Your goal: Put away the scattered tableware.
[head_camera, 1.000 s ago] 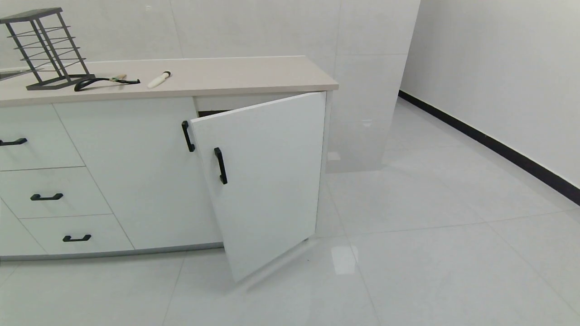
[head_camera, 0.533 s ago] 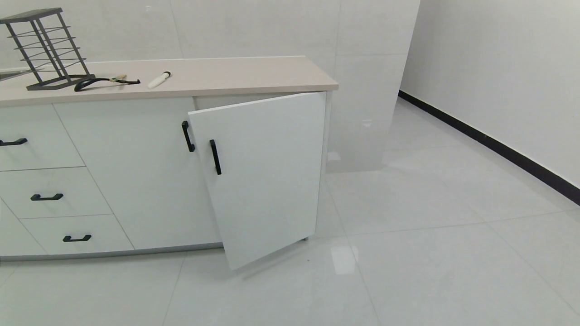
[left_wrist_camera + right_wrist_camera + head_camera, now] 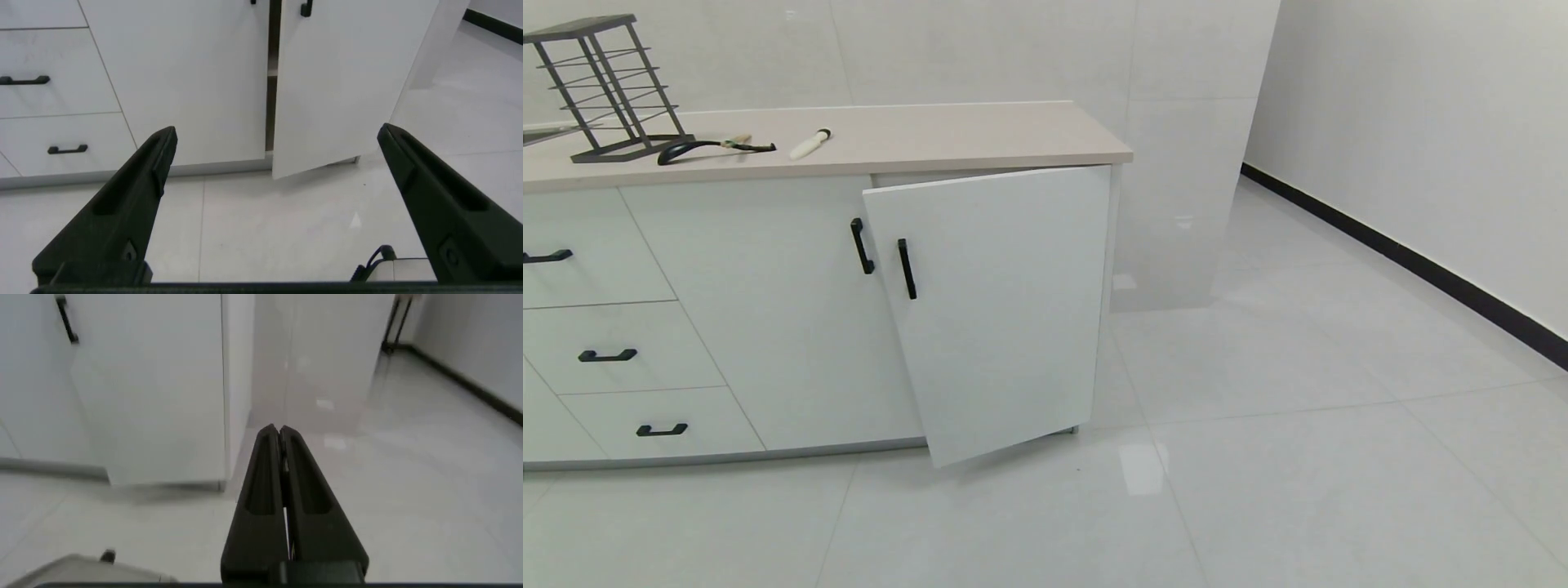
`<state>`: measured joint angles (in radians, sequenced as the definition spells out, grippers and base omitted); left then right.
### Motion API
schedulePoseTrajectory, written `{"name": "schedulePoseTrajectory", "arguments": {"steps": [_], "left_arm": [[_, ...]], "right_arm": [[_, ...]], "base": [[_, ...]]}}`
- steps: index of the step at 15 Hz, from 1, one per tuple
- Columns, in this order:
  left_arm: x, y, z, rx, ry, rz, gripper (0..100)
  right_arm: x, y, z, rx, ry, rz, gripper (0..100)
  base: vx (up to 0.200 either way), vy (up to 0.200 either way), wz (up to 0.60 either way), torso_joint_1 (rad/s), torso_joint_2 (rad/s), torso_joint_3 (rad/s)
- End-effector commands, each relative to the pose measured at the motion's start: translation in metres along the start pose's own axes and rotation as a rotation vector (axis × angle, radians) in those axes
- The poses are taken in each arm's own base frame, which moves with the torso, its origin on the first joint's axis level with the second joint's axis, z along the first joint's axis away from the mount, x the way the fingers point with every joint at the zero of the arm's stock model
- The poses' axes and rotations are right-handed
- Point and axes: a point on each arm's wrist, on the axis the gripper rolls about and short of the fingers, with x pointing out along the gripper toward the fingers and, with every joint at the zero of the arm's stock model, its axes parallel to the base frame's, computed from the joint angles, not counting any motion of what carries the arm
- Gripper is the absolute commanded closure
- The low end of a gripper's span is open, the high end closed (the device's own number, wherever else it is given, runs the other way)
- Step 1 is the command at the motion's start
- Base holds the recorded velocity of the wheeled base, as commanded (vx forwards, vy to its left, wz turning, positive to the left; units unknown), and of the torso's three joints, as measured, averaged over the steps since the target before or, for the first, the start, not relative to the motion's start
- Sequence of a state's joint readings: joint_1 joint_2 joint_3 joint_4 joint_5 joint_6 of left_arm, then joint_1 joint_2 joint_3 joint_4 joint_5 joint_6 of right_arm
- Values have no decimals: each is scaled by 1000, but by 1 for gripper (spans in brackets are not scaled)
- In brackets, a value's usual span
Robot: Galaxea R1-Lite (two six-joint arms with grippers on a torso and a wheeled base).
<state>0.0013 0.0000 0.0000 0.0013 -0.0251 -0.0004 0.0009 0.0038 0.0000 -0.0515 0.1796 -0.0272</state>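
**Cabinet door hanging ajar, tableware lying on the counter, both grippers low over the floor**

The cabinet door (image 3: pixel 996 310) is standing slightly ajar, its free edge swung out from the cabinet front and its lower corner hanging over the floor (image 3: pixel 1298 457). Its black door handle (image 3: pixel 907 269) is sitting just beside the neighbour door's handle (image 3: pixel 862 245).

The tableware is lying on the beige countertop (image 3: pixel 964 135), well apart from both grippers. A black utensil (image 3: pixel 698 148) with a curved end is lying flat just beside the foot of a dark wire rack (image 3: pixel 605 86). A white-handled utensil (image 3: pixel 810 144) is lying a little further along the counter, apart from the black one. Something small with a wooden-looking part is resting against the black utensil; what it is cannot be told.

The left gripper (image 3: pixel 278 204) is hanging empty above the floor, facing the cabinet front, with its fingers (image 3: pixel 122 212) spread wide. In the left wrist view, a dark gap is showing between the ajar door and the next door.

The right gripper (image 3: pixel 281 433) is hovering over the floor near the cabinet's end, its fingers pressed flat together with nothing between them.

Three drawers (image 3: pixel 613 343) with black pulls are sitting under the rack end of the counter. A black baseboard (image 3: pixel 1421 269) is running along the side wall.
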Motion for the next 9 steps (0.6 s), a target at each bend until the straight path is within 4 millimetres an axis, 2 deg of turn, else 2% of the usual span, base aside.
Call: {"name": "schedulePoseTrajectory", "arguments": {"steps": [1,3,9], "left_arm": [[0,0,0,0,0,-1,0],[0,0,0,0,2,1,0],[0,0,0,-1,2,-1,0]], "right_arm": [[0,-1,0,-5,9,-51,100],[0,-4,-5,12,60,-190,100],[0,-4,-5,42,58,-166,100]], "base": [[0,0,0,0,0,0],[0,0,0,0,0,0],[0,0,0,0,0,0]]}}
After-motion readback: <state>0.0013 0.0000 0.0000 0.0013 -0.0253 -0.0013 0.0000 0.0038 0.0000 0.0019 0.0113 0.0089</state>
